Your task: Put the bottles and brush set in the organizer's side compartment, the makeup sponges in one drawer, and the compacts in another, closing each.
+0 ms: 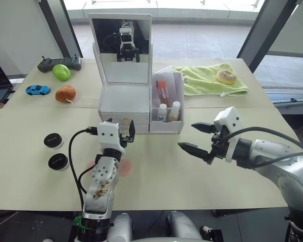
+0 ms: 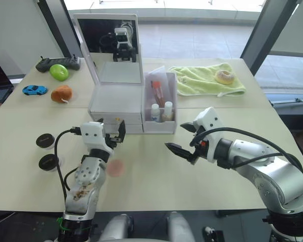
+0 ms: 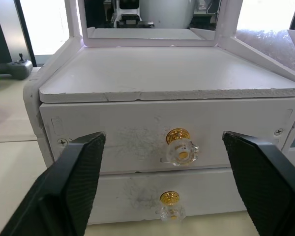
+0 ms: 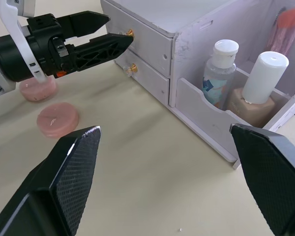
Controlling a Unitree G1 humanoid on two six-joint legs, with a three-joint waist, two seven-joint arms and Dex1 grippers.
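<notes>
Two round black compacts [image 1: 54,141] sit at the table's left edge; two flat pink makeup sponges [image 4: 57,119] lie by the left gripper [image 3: 167,162], spread wide before the white organizer's upper drawer's gold-and-clear knob [image 3: 180,147]. It should centre on the knob, pinch squarely, then pull straight out. The right gripper [image 1: 196,136], released and empty, hovers nearby.

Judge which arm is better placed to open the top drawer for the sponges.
Left. The left gripper is open right in front of the top drawer knob, fingers on either side. The right gripper is open beside the side compartment, away from the knobs.
</notes>
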